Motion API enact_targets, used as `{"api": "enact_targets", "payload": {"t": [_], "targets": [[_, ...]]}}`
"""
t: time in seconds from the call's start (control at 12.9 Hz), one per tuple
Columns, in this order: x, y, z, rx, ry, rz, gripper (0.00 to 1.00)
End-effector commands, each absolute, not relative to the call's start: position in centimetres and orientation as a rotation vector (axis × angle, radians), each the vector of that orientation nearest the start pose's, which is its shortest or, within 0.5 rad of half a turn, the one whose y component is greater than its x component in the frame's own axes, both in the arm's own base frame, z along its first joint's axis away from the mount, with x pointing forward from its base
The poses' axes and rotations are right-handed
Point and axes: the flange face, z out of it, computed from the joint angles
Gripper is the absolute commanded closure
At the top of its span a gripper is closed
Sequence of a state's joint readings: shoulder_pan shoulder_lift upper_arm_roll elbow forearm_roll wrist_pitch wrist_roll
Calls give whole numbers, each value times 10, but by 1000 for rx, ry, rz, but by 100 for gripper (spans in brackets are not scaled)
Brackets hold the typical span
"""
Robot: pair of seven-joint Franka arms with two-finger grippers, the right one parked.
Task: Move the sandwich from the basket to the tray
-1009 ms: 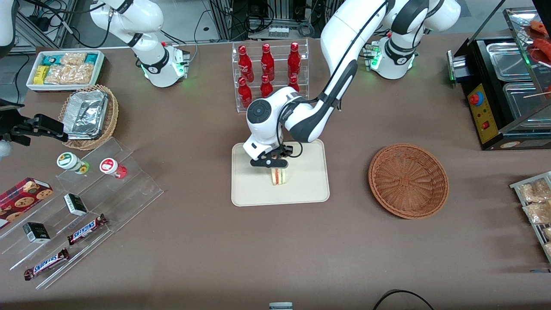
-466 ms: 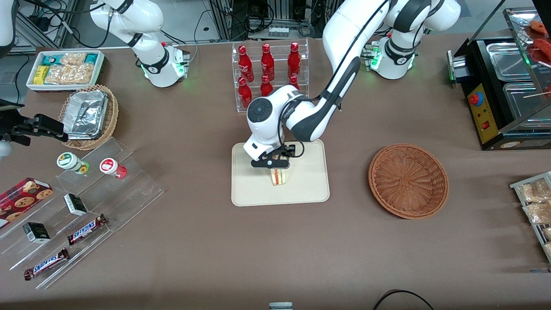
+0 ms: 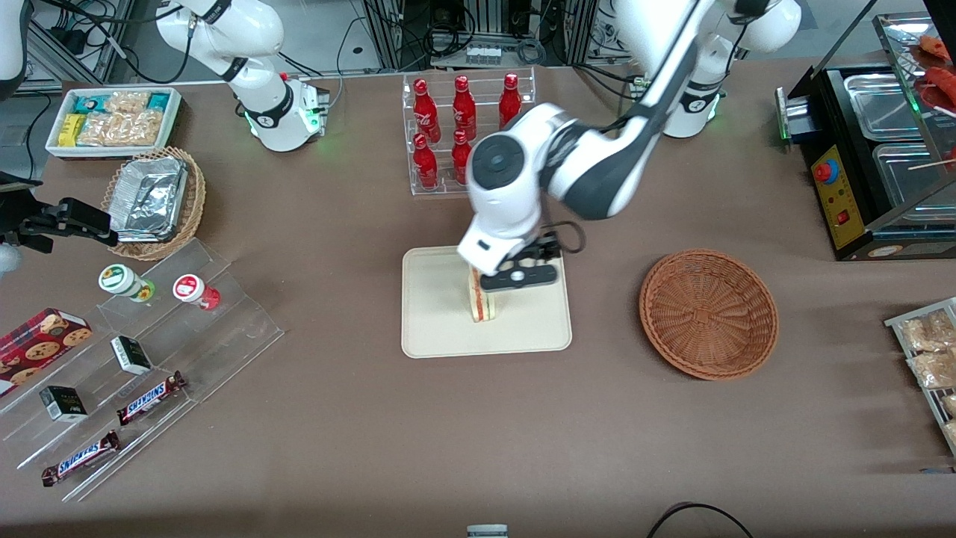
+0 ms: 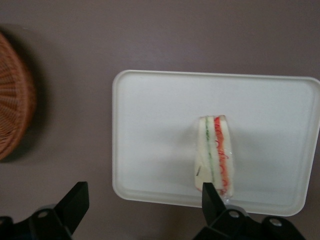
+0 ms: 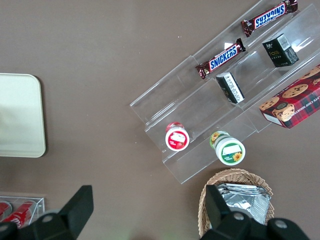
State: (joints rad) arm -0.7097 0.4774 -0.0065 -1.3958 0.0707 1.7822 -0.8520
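- Sandwich (image 3: 482, 305) (image 4: 215, 155) stands on edge on the tray (image 3: 441, 329) (image 4: 150, 140); we see its pale bread with green and red filling lines.
- We see the gripper (image 3: 517, 278) (image 4: 142, 212) raised above the tray, its jaws spread wide apart and holding nothing.
- In the wrist view, we find the sandwich below the jaws and apart from them, lying close under one fingertip (image 4: 212, 192) rather than midway between the two.
- We see the basket (image 3: 708, 314) (image 4: 12, 100) on the desk (image 3: 373, 433), well apart from the jaws toward the working arm's end, with nothing inside it.
- We note a clear rack of red bottles (image 3: 464, 127) farther from the front camera than the jaws, and stepped shelves with candy bars (image 3: 149, 396) toward the parked arm's end.
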Motion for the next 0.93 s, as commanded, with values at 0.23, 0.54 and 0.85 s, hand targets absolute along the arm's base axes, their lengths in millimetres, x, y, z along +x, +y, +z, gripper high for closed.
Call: {"api": "enact_targets", "payload": {"t": [0.23,0.54,0.85], "targets": [[530,-325,549,-3016,-285,91,0],[528,-234,599,-3011,-157,185,0],[528,-176,623,-3020,-139,210,0]]}}
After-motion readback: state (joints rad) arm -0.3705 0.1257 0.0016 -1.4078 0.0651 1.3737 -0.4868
